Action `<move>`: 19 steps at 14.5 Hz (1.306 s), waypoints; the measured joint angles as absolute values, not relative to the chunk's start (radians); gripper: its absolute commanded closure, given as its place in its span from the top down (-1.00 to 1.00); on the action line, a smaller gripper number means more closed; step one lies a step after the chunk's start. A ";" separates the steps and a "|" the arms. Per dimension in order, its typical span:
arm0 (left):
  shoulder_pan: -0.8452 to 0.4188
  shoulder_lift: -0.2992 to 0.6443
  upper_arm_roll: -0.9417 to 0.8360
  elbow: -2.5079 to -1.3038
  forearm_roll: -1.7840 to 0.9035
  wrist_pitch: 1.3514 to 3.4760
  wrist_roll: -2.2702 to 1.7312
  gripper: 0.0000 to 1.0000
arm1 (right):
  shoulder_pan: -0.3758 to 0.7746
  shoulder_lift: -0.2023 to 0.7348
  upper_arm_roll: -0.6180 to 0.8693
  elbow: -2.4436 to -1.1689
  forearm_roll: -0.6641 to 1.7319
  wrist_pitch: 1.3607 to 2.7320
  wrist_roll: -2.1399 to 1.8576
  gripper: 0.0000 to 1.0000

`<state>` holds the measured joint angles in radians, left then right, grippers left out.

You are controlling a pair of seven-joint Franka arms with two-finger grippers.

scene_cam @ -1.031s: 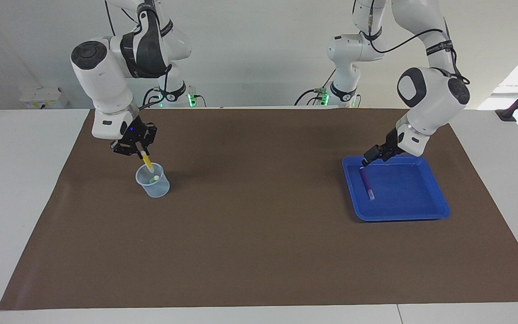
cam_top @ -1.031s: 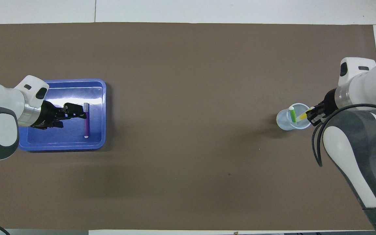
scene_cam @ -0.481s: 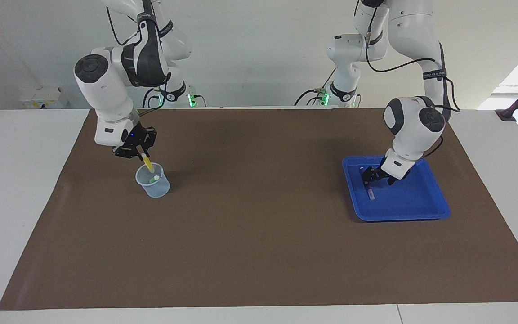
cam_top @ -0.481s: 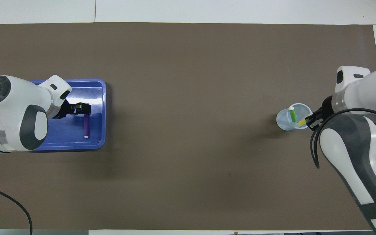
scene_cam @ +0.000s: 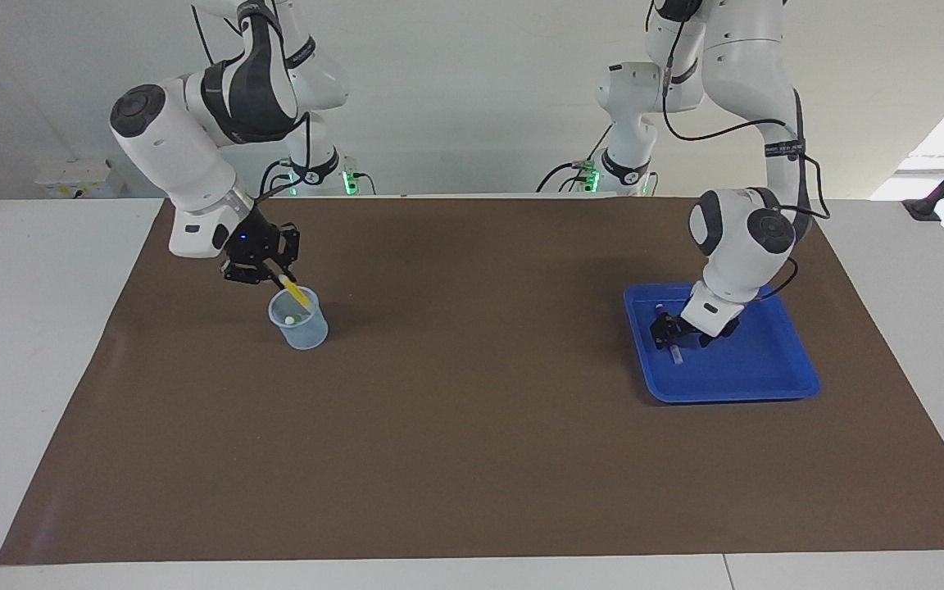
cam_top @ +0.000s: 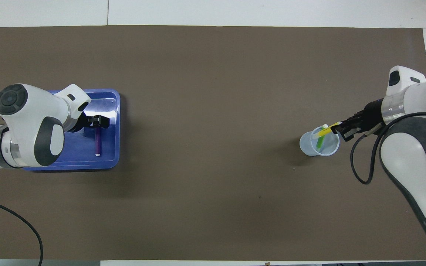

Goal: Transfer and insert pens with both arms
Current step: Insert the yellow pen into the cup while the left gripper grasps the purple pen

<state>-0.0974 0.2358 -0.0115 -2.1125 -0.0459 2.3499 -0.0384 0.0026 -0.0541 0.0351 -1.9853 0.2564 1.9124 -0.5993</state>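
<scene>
Clear cup (scene_cam: pixel 300 322) under right gripper (scene_cam: pixel 275 279): green pen (cam_top: pixel 320 142) inside, yellow pen (scene_cam: pixel 293 292) pinched, tip lowered into it. Blue tray (scene_cam: pixel 767 377) under left gripper (scene_cam: pixel 672 333): purple pen (cam_top: pixel 97 140) lying between spread fingers.

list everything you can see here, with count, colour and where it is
mat: 1, brown, covering the table
tray: 1, blue, toward the left arm's end
purple pen: 1, lying in the tray
cup: 1, clear, toward the right arm's end
green pen: 1, standing in the cup
yellow pen: 1, tilted over the cup, held
left gripper: 1, black, open, down at the purple pen
right gripper: 1, black, shut on the yellow pen
</scene>
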 measured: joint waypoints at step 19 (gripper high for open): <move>-0.099 0.254 -0.011 -2.020 -0.025 2.219 -0.035 -1.00 | 0.060 -0.080 0.055 -1.971 0.504 1.891 -0.318 1.00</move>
